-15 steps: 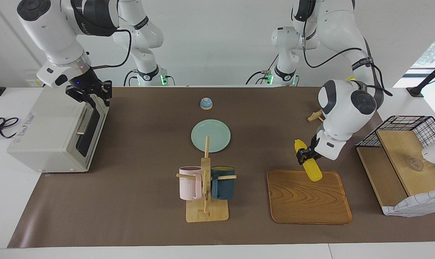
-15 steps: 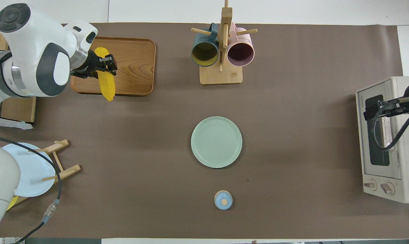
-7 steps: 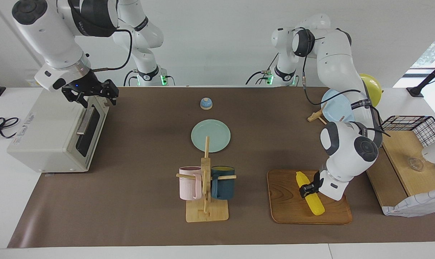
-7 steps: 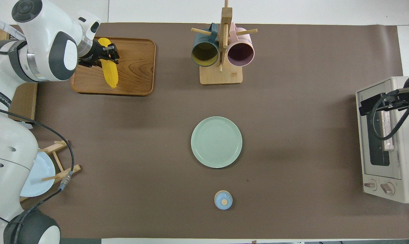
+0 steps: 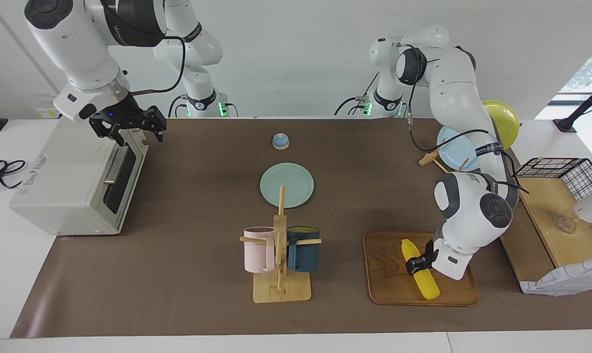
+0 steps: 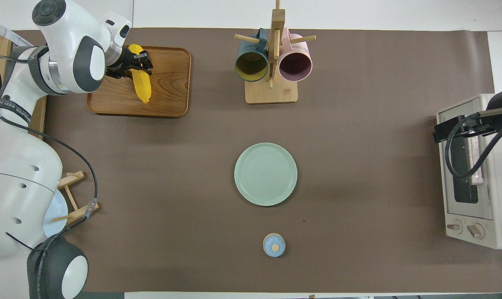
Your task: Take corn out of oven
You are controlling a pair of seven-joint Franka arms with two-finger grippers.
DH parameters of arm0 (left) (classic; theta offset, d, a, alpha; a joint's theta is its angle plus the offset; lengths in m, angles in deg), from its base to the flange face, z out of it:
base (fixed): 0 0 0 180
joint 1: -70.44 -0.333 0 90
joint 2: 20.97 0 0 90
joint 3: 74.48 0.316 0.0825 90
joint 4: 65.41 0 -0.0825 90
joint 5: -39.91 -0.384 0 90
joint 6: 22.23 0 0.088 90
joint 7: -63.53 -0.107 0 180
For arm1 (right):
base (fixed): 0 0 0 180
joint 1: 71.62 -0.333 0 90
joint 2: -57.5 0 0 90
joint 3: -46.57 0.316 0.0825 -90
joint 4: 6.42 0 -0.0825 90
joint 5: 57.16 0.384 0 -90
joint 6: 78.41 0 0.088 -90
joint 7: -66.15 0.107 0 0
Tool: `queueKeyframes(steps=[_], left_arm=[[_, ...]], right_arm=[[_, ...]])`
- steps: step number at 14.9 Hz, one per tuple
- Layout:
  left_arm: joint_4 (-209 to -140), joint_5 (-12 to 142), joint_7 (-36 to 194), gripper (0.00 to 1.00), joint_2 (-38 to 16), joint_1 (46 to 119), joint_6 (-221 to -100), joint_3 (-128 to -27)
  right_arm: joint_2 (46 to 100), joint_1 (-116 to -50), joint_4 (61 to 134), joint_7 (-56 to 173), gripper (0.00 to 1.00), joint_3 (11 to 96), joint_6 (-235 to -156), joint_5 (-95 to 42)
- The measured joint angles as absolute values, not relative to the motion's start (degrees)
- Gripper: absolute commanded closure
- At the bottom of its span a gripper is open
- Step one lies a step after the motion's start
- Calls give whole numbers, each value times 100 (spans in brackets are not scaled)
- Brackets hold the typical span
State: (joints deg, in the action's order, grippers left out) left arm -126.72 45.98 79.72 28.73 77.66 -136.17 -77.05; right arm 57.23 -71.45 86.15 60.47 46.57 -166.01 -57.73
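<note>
The yellow corn (image 5: 422,272) (image 6: 142,84) lies slantwise low on the wooden tray (image 5: 389,279) (image 6: 170,87) at the left arm's end of the table. My left gripper (image 5: 414,265) (image 6: 135,67) is shut on the cob near its thicker end. The off-white oven (image 5: 65,181) (image 6: 475,174) stands at the right arm's end with its dark glass door closed. My right gripper (image 5: 128,128) (image 6: 454,129) hangs open over the oven's upper front edge, holding nothing.
A green plate (image 5: 286,185) lies mid-table, with a small blue knobbed lid (image 5: 280,141) nearer the robots. A wooden mug rack (image 5: 280,274) holds a pink and a dark blue mug. A plate stand (image 5: 453,152), a yellow plate (image 5: 504,117) and a wire shelf (image 5: 551,211) are by the left arm.
My left gripper has carried the corn down from above the tray's edge onto the tray. My right gripper has opened wider and drawn back from the oven door.
</note>
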Motion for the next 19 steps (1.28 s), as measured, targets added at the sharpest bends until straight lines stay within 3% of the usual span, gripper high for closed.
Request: queueKeyframes(steps=[7,11,14,19], left_arm=[[-12536,4540,7923,0,2816,7771,-13170,-7716],[-12519,4539,7922,0,2343,7772,-12486,-7723],[-12799,4539,7927,0,1671,7767,-12014,-7729],[-14194,4529,7929,0,-35,7734,-11358,-7691]], right_arm=[[5748,-7083,8617,6049,0,4523,-16605,-5773],[5744,-7100,8594,6130,0,4532,-16616,-5771],[5714,-7094,8489,6145,0,4526,-16563,-5771],[5705,-7032,8398,6148,0,4497,-16399,-5771]])
